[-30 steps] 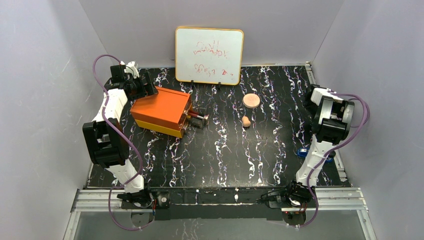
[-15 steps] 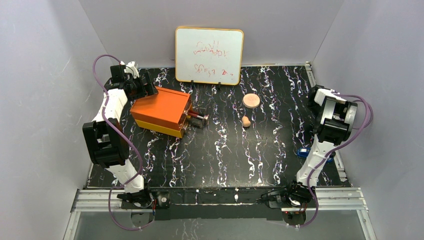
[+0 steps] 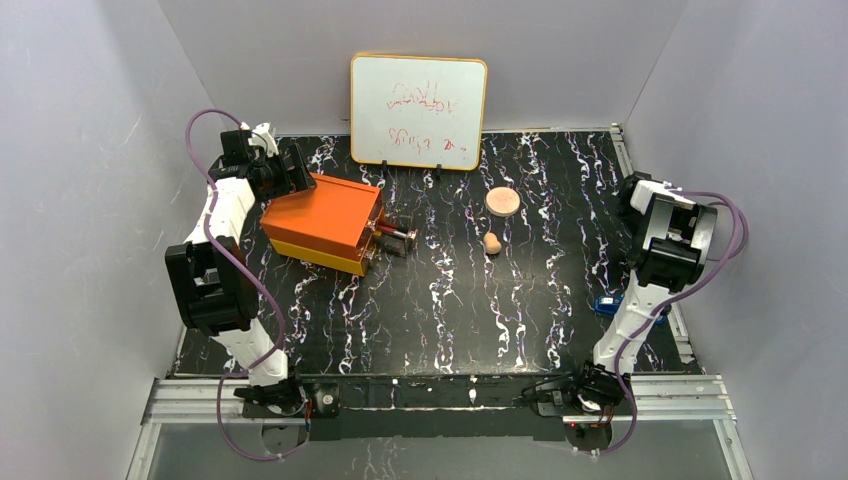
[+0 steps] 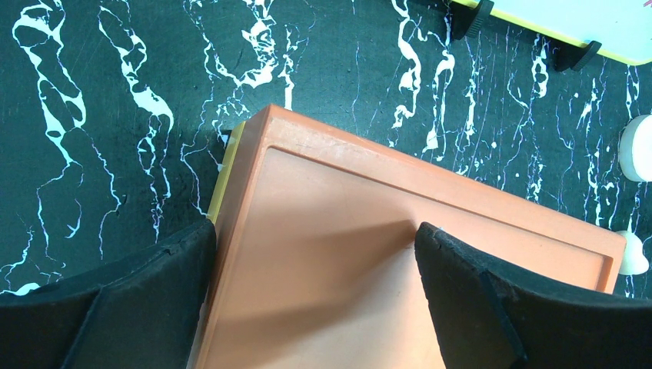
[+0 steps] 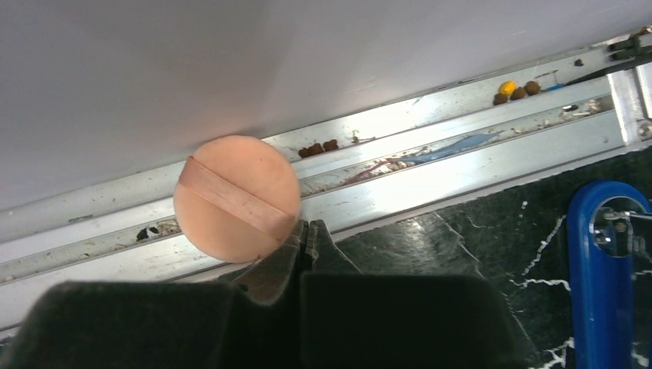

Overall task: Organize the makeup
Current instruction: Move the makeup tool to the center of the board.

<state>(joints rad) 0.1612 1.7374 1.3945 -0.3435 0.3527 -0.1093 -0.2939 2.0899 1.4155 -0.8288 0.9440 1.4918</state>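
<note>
A tan egg-shaped sponge (image 3: 491, 242) and a flat peach disc (image 3: 502, 202) lie right of the table's centre. In the right wrist view, a second peach disc (image 5: 236, 198) with a band across it sits face-on at the table's right edge. It touches the left tip of my right gripper (image 5: 307, 231), which is shut; nothing shows between the fingertips. My left gripper (image 4: 315, 238) is open wide over the back left corner of the orange box (image 4: 400, 254). One finger is beside the box's edge, the other above its lid.
The orange box (image 3: 322, 222) has a drawer (image 3: 395, 238) pulled out to the right with small items in it. A whiteboard (image 3: 418, 97) stands at the back. A blue object (image 5: 603, 261) lies by the right arm, next to the metal rail (image 5: 461, 146) and the wall.
My right gripper has closed, and the right arm has shifted slightly toward the right wall and the near side. The left arm and the table's items have not moved.
</note>
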